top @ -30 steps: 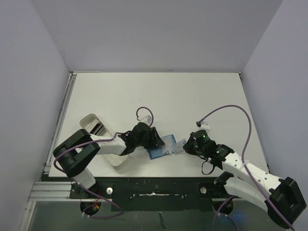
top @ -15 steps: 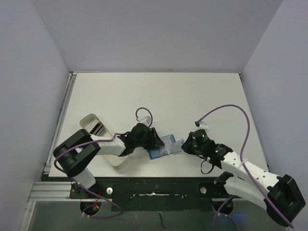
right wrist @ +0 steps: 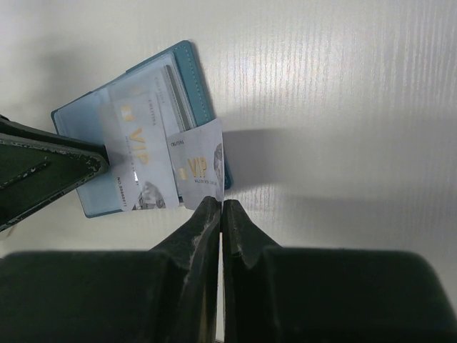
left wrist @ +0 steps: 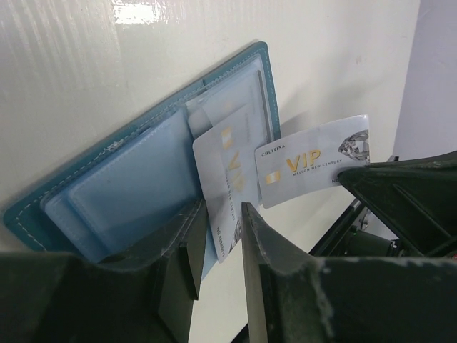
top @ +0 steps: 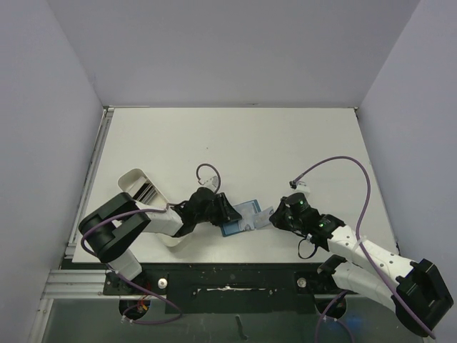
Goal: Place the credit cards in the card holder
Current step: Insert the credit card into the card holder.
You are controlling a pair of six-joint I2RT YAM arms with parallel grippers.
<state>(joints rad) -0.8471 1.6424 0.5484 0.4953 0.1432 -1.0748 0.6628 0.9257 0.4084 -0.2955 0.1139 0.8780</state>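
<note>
Open on the bench (top: 285, 143) at lower centre of the overhead frame, the card holder (top: 238, 219) awaits the credit card (right wrist: 196, 168) clenched in our right gripper (right wrist: 220, 207)'s jaws at its right edge; whether the left gripper (left wrist: 221, 211)'s jaws clamp the other card (left wrist: 225, 171) we cannot tell; next, we judge, a flat slide into a pocket.

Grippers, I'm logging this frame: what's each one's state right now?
Left gripper: jaws straddle one credit card at the card holder; grip cannot be told.
Right gripper: shut on the other credit card.
</note>
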